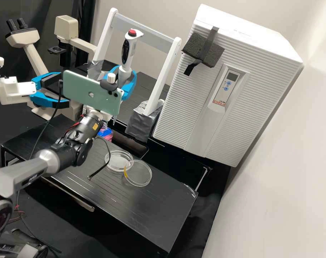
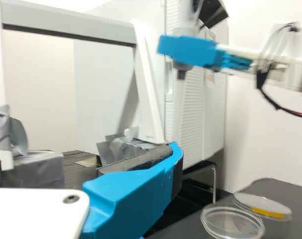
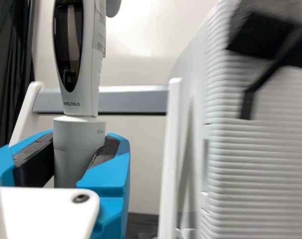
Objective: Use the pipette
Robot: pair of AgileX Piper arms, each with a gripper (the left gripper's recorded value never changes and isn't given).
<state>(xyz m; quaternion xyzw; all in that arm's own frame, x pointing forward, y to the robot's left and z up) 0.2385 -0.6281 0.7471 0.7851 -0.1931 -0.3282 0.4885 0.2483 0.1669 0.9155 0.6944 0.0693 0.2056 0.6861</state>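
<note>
above the rear part of the black slatted surface [image 1: 145,211], the white and grey electronic pipette with a red top button [image 1: 127,50] [image 3: 76,74] is held upright, clear of the surface. its thin tip points down near a small bottle of pink liquid [image 1: 106,133].

the pipette is judged to be a rigid, light plastic tool, somewhat top-heavy because of the display head. the barrel is smooth and may slip or rotate under a loose hold. the fine tip is judged fragile and should not be pressed against any hard face. hold is best taken on the cylindrical barrel just below the head, so that the red button is kept accessible.

the right fingers [image 1: 130,85] [image 3: 108,174] are closed on that white lower barrel, which is seated between the dark pads with one blue finger at each side.

the left fingers [image 1: 44,77] [image 2: 136,199] are spread apart and nothing is held in them. they are positioned to one side of the pipette, apart from it.

two clear round petri dishes [image 1: 138,173] are laid side by side on the surface, with edges meeting.
</note>
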